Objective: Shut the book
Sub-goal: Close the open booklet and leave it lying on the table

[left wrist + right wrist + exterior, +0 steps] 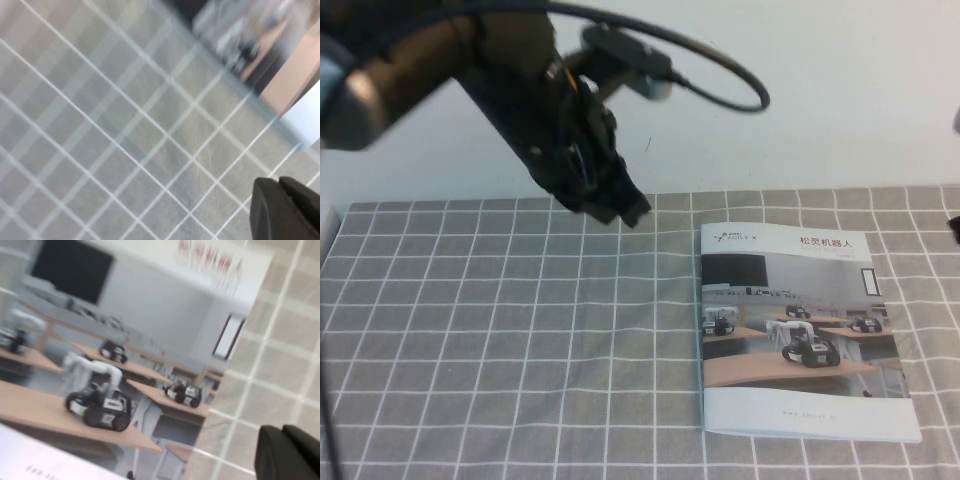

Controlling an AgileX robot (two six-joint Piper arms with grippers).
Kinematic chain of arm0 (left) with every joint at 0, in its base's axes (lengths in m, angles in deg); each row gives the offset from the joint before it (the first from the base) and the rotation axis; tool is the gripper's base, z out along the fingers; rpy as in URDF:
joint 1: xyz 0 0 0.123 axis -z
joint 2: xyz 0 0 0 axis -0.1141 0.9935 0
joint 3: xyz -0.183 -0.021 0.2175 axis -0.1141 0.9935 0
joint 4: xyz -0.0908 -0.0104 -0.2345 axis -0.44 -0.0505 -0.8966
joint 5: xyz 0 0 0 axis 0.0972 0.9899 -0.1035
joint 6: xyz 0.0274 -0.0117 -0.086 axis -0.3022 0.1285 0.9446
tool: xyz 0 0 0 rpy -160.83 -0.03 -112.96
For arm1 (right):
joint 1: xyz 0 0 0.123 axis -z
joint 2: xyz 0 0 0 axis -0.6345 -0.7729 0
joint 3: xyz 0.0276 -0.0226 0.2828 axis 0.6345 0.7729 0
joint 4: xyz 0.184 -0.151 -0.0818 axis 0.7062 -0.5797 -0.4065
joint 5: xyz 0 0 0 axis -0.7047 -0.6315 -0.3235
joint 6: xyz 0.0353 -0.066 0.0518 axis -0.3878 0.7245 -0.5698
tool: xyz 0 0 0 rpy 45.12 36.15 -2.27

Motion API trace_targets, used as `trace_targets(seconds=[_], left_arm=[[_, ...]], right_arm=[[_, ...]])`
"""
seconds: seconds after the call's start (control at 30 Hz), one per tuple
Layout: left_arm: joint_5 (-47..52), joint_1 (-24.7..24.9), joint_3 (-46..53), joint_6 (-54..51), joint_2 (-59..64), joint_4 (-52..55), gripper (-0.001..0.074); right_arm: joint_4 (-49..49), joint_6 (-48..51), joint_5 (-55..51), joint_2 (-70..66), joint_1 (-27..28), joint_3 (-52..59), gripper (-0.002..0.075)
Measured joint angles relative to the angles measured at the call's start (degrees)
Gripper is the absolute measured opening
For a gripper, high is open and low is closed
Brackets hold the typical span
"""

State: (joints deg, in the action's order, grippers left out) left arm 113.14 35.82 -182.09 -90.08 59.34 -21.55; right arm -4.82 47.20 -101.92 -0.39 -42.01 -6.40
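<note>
The book (798, 335) lies flat and closed on the right half of the checked cloth, its cover with robot photos facing up. My left gripper (631, 211) hangs above the cloth to the book's upper left, clear of it. In the left wrist view its fingers (272, 207) sit pressed together with nothing between them, and the book (260, 45) shows blurred beyond. My right gripper (282, 429) is shut and empty just off the book's (115, 355) right edge, over the cloth. Only a dark sliver of the right arm (954, 227) shows in the high view.
A grey checked cloth (500, 340) covers the table, with a pale wall behind. The left arm's cable (735, 95) loops above the cloth's far edge.
</note>
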Motion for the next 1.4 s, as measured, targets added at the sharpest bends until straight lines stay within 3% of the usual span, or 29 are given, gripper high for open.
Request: trace_targets(seconds=[0.27,0.5,0.63,0.93,1.2,1.4], left_arm=[[-2.66,0.00,4.88,0.68,-26.32,-0.30,-0.0004],[-18.03,0.00,31.02,1.57,-58.86,1.38,-0.0004],[-23.74,0.00,44.51,8.28,-73.43,5.74,-0.0004],[-30.52,0.00,64.21,13.14,-84.49,10.15,-0.0004],[-30.26,0.00,73.32,13.14,-85.77,11.37,-0.0004],[-30.00,0.00,79.60,13.14,-85.77,11.37,-0.0004]], right_arm=[[-3.03,-0.22,-4.44,28.62,0.00,0.00,-0.0003],[-3.71,0.40,-4.96,50.35,0.00,5.23,-0.0003],[-2.45,0.50,-3.55,60.89,0.00,13.61,-0.0003],[0.88,3.49,-2.81,66.78,0.00,32.32,-0.0003],[15.36,3.49,-4.60,66.78,0.00,42.90,-0.0003],[17.46,3.63,-7.00,66.78,0.00,47.95,-0.0003]])
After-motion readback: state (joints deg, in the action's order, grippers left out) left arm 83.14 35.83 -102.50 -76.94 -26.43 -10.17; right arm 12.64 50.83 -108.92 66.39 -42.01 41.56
